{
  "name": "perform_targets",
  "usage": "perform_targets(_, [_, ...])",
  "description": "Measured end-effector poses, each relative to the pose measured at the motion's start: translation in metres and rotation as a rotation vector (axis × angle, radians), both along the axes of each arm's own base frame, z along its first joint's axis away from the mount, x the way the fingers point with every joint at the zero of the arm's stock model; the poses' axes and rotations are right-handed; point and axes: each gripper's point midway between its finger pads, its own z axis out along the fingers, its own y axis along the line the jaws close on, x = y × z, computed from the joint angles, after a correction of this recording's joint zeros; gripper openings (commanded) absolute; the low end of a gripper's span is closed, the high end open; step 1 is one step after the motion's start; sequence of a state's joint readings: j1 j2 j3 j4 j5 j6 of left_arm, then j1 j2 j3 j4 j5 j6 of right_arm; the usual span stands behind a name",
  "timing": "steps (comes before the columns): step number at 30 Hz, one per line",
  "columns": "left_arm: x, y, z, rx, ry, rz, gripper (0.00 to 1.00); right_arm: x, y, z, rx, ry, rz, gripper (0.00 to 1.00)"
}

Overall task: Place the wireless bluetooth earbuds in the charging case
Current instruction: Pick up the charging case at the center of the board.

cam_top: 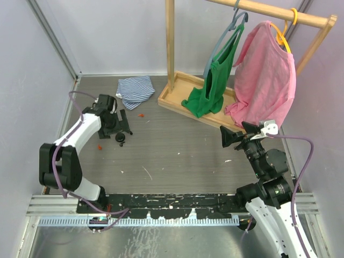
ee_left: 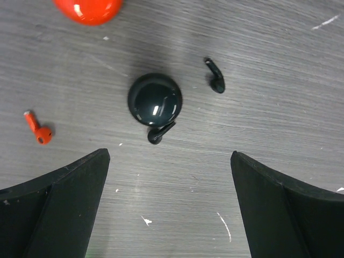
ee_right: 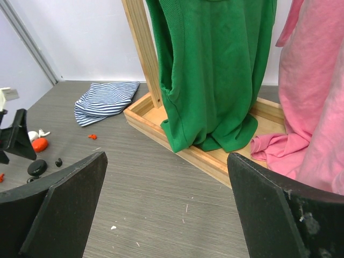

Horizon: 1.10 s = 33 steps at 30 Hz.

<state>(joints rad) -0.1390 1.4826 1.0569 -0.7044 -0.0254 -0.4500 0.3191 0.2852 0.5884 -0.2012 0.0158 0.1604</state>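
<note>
- The left arm [cam_top: 80, 134] reaches over the left part of the desk [cam_top: 183, 156]: elbow folded low near its base, forearm running up and to the right in the top view, wrist bent so the left hand [ee_left: 170, 158] looks straight down at the surface
- The left hand is spread wide; its two black fingers [ee_left: 59, 209] fill the lower corners of the wrist view, with only bare desk between them and nothing gripped
- The dark, glossy round charging case [ee_left: 155, 100] lies on the desk just ahead of the spread fingers, roughly midway between them and touched by neither
- One black earbud [ee_left: 160, 133] lies against the case's near edge, touching it
- A second black earbud [ee_left: 216, 78] lies on the desk near the case, apart from it, toward the right of that wrist view
- An orange earbud [ee_left: 37, 129] lies well apart on the left of that view, and an orange case [ee_left: 88, 8] is cut off by the top edge
- The right arm [cam_top: 269, 166] rises from its base at the near right corner, its forearm slanting up and left, with the right hand [cam_top: 235, 134] held above the desk and aimed toward the back left
- The right hand is also spread wide and holds nothing
- Its wrist view looks across the desk at the wooden rack [ee_right: 193, 156], where a green top [ee_right: 215, 70] and a pink top [ee_right: 317, 107] hang down into the base tray
- A striped cloth [ee_right: 105, 102] lies crumpled on the desk near the back wall
</note>
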Motion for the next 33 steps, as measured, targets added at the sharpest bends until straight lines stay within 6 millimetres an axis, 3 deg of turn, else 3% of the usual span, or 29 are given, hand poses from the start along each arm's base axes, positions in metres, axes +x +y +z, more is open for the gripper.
perform_targets(5, [0.007, -0.013, -0.009, 0.043, 0.044, -0.110, 0.98, -0.001, 0.003, 0.000, 0.000, 0.000, 0.013, 1.00])
perform_targets(10, [0.008, -0.010, -0.022, 0.078, 0.116, -0.149, 0.99, -0.001, 0.004, 0.000, 0.000, 0.000, 0.018, 1.00])
perform_targets(19, [0.013, 0.002, -0.041, 0.110, 0.217, -0.158, 0.75, -0.003, 0.002, 0.003, 0.003, -0.012, 0.012, 1.00])
perform_targets(26, [0.012, 0.014, -0.058, 0.102, 0.276, -0.123, 0.67, -0.003, 0.002, 0.002, 0.001, -0.012, 0.010, 1.00])
perform_targets(33, [0.021, 0.012, -0.065, 0.094, 0.276, -0.124, 0.64, -0.003, 0.002, 0.002, 0.001, -0.012, 0.007, 1.00])
